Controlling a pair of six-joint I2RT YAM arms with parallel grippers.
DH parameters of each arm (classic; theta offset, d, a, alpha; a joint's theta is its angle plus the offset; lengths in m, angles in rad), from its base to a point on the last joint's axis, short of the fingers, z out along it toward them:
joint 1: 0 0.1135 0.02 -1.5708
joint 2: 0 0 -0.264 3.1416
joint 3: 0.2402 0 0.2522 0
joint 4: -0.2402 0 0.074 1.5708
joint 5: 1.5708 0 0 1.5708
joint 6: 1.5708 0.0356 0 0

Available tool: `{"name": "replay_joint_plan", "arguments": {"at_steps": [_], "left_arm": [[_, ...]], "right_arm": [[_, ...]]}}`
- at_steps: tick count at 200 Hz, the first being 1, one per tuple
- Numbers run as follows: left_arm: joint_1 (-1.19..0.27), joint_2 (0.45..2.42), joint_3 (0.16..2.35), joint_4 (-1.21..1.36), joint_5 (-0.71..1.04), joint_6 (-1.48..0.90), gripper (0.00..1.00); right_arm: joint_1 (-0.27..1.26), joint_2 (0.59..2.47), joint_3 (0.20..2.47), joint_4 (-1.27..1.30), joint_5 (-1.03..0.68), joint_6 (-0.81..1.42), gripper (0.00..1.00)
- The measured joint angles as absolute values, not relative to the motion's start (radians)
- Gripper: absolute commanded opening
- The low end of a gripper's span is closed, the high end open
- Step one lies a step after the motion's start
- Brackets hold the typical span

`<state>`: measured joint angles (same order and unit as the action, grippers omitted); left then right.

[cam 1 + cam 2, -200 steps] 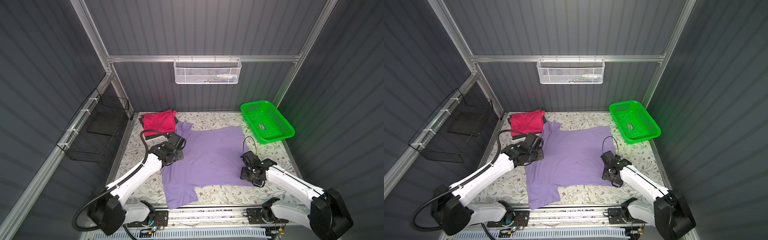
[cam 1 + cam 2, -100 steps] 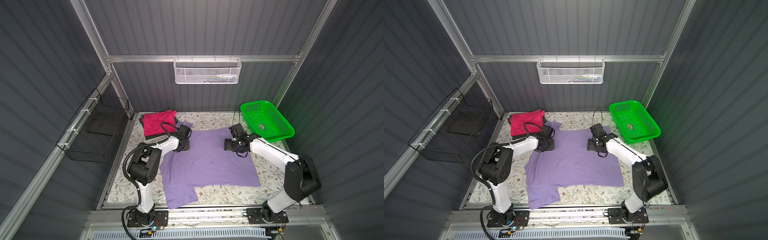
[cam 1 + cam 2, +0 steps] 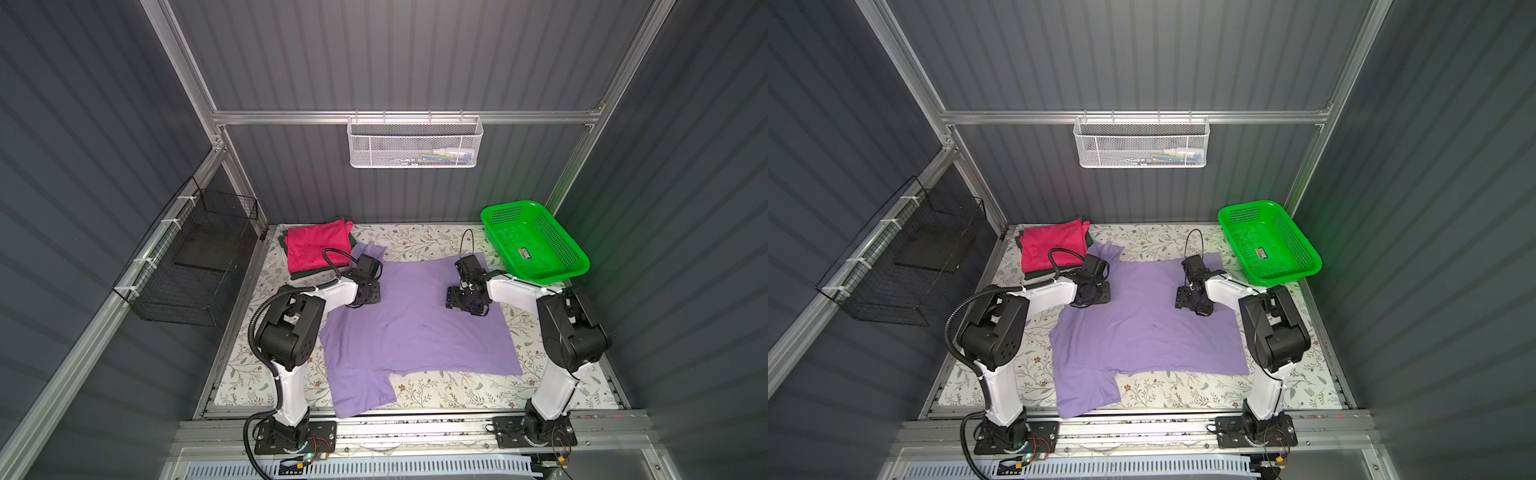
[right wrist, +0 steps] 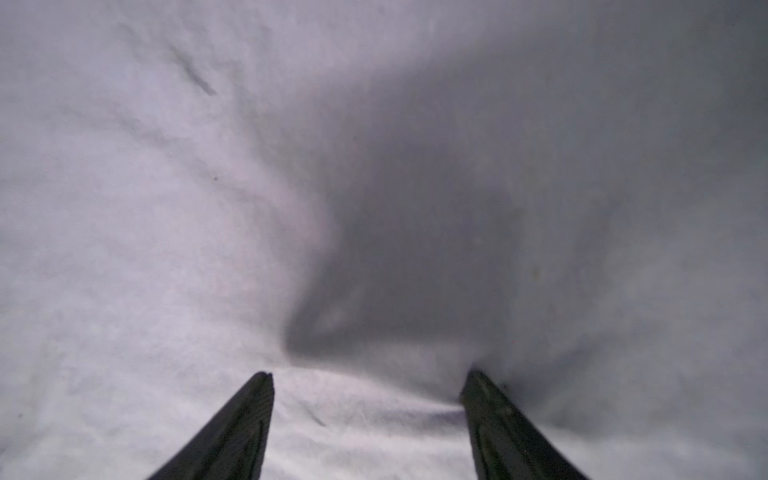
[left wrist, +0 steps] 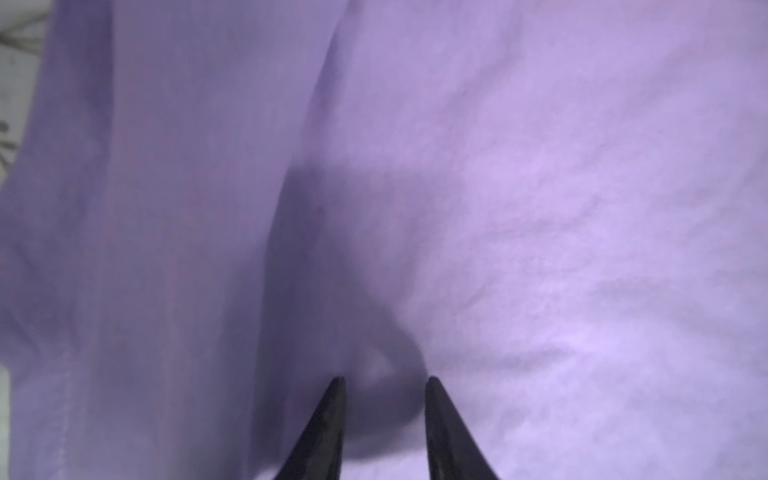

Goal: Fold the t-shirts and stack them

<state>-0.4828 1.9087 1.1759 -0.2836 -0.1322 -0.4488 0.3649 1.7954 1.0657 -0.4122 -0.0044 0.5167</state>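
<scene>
Stack: magenta tee (image 3: 318,249) atop dark green tee (image 3: 305,275); lavender tee (image 3: 415,328) flat, unfolded. My right gripper (image 4: 368,382) spread wide; left gripper (image 5: 384,382) narrow, grip unclear.

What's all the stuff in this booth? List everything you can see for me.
purple tee: one, lavender, spread flat mid-table
pink tee: one, magenta, folded, far left corner, on the green tee
green tee: one, dark green, folded, under the pink tee
green basket: one, bright green plastic, far right corner
white basket: one, white mesh, hung on the back rail
black basket: one, black wire, on the left wall
table: one, floral print
left arm, right arm: two, white and black, reaching over the purple tee
left gripper: one, black, at the purple tee's left side
right gripper: one, black, open, over the purple tee's right side
</scene>
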Motion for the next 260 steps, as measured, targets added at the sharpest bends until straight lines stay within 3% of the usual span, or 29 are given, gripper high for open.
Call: {"name": "replay_joint_plan", "arguments": {"at_steps": [65, 110, 148, 189, 223, 260], "left_arm": [[-0.525, 1.75, 0.988, -0.296, -0.026, -0.48, 0.34], [-0.582, 1.68, 0.956, -0.402, -0.017, -0.451, 0.36], [-0.501, 1.703, 1.246, -0.462, -0.091, -0.394, 0.36], [-0.381, 1.929, 1.662, -0.433, -0.158, -0.365, 0.34], [-0.347, 2.143, 1.75, -0.445, -0.165, -0.336, 0.33], [-0.355, 2.268, 1.792, -0.471, -0.161, -0.332, 0.31]], "right_arm": [[0.374, 1.584, 0.835, -0.418, -0.02, 0.616, 0.75], [0.398, 1.486, 0.836, -0.626, 0.076, 0.64, 0.76], [0.382, 1.436, 1.05, -0.656, 0.158, 0.544, 0.79], [0.326, 1.516, 1.188, -0.544, 0.098, 0.393, 0.8], [0.308, 1.634, 1.204, -0.453, 0.01, 0.3, 0.79], [0.307, 1.64, 1.103, -0.298, -0.067, 0.282, 0.79]]}}
